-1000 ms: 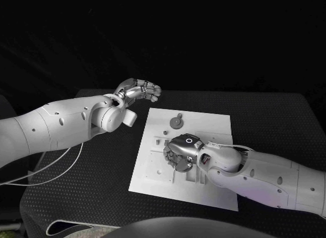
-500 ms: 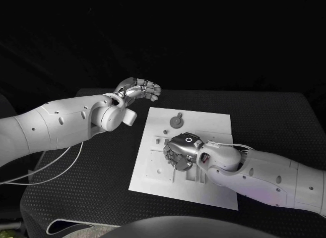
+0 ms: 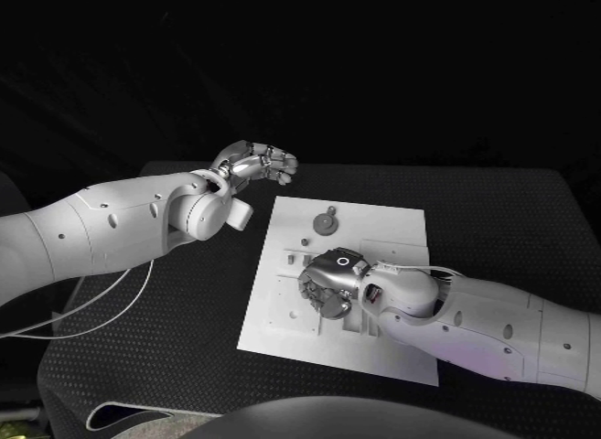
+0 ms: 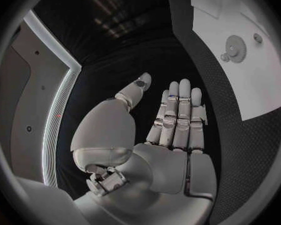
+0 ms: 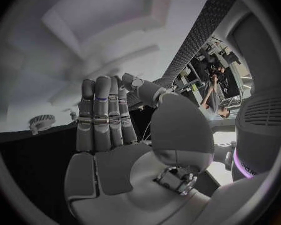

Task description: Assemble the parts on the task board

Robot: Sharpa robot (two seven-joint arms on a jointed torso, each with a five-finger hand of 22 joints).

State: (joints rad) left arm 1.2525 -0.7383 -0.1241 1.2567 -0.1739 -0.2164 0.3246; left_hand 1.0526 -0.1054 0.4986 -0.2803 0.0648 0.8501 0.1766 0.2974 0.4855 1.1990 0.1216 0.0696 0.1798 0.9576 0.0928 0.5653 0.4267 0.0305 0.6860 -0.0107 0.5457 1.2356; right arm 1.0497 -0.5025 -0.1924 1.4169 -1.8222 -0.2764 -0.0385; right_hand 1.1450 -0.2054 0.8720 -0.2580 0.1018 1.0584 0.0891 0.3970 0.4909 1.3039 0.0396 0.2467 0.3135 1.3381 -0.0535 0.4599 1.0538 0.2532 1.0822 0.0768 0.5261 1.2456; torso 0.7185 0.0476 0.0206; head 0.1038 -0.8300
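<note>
The white task board (image 3: pixel 395 352) lies in the middle of the black table. A grey gear (image 3: pixel 327 222) stands on its far part, also seen as the gear (image 4: pixel 234 49) and the gear (image 5: pixel 42 121). My right hand (image 3: pixel 329 279) hovers low over the board's middle, palm down. Its fingers (image 5: pixel 102 115) are curled and seem to be closed on something. The thumb peeks out beneath that hand. My left hand (image 3: pixel 254 165) hangs in the air beyond the board's far left corner. Its fingers (image 4: pixel 178 115) are straight and it is empty.
Small grey pieces (image 3: pixel 305 245) and slots sit on the board's left half, beside my right hand. The black mat (image 3: pixel 181 311) runs wide on both sides of the board. A white cable (image 3: pixel 115 306) trails from my left arm over the mat.
My right hand has crept slightly left over the board's middle. The left hand has stayed where it was.
</note>
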